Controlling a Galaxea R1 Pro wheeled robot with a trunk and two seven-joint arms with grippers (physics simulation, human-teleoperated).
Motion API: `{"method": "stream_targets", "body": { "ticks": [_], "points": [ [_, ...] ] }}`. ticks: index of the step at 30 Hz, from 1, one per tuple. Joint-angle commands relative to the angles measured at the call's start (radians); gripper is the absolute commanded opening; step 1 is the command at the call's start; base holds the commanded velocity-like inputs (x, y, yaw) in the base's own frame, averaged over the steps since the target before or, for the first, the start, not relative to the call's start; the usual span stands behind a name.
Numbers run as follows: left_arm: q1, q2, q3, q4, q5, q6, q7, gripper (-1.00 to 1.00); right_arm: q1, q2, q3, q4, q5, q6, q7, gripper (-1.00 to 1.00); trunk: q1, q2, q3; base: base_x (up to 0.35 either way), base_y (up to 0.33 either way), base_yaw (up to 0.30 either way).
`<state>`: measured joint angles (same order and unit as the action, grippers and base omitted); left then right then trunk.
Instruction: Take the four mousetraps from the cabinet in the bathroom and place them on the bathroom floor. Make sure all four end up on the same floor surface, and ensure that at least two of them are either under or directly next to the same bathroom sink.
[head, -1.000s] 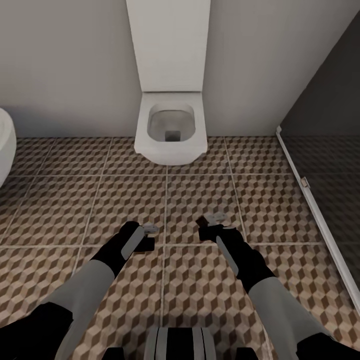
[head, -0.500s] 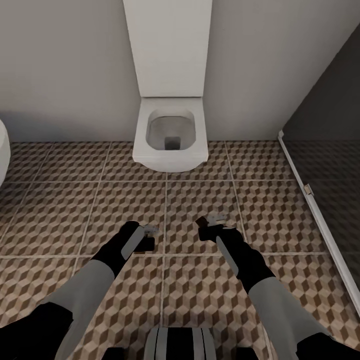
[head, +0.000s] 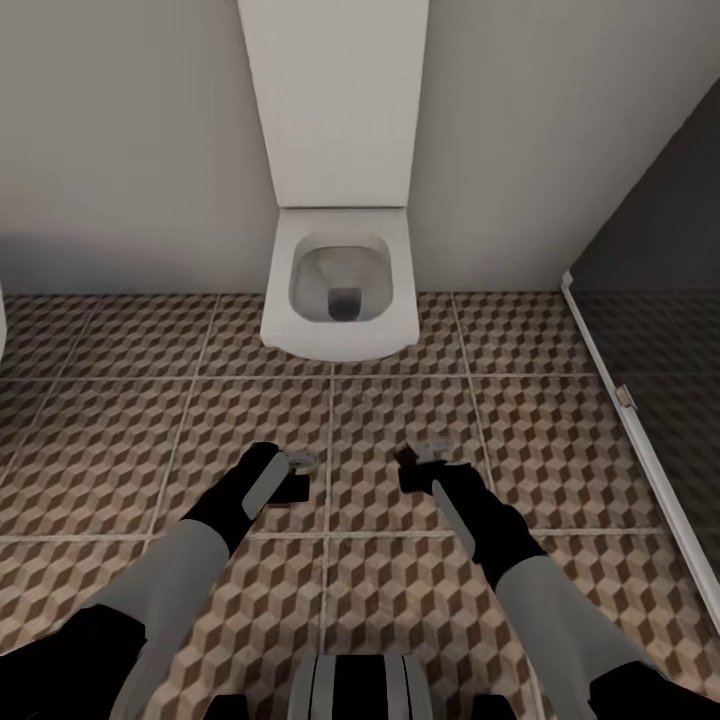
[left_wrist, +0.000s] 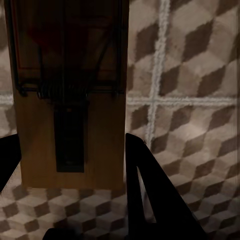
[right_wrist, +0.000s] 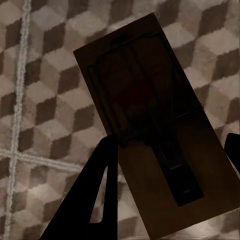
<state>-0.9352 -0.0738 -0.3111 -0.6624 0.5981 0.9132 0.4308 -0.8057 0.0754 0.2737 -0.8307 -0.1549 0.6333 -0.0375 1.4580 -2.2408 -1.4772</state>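
My left gripper (left_wrist: 75, 165) pinches one mousetrap (left_wrist: 70, 100), my right gripper (right_wrist: 170, 170) another (right_wrist: 155, 125), carried over the floor (head: 560, 430); toilet (head: 340, 290) at twelve o'clock.

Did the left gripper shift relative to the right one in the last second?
No. In the head view the left gripper and right gripper keep their places against each other; only the toilet and floor slid down, so the camera moved.

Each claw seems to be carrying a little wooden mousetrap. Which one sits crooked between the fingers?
The mousetrap in the right gripper: it lies slanted across the fingers. The left gripper's mousetrap runs straight along them.
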Motion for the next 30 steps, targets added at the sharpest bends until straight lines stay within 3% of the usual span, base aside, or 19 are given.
{"method": "stream_targets", "body": {
  "ticks": [1, 17, 22, 30],
  "points": [
    [0.000, 0.000, -0.003, -0.001, 0.008, 0.003, 0.008, -1.00, -0.001, 0.000, 0.001, 0.014, -0.007, 0.003, -0.004, -1.00, 0.000, 0.000, -0.001, 0.171, 0.000, 0.000],
    [0.000, 0.000, -0.002, -0.003, 0.006, 0.003, 0.008, -1.00, -0.001, 0.000, 0.002, 0.063, 0.006, -0.004, -0.002, -1.00, 0.000, 0.000, -0.001, 0.170, 0.000, 0.000],
    [0.000, 0.000, -0.001, -0.002, 0.006, 0.003, 0.008, -1.00, -0.001, 0.004, 0.035, 0.101, 0.016, -0.031, -0.002, -1.00, 0.000, 0.000, -0.001, 0.170, 0.003, 0.000],
    [0.000, 0.000, 0.000, -0.002, 0.007, 0.003, 0.008, -1.00, -0.001, 0.004, 0.044, 0.110, 0.017, -0.042, -0.001, -1.00, 0.000, 0.000, -0.001, 0.169, 0.102, 0.000]
  ]
}}
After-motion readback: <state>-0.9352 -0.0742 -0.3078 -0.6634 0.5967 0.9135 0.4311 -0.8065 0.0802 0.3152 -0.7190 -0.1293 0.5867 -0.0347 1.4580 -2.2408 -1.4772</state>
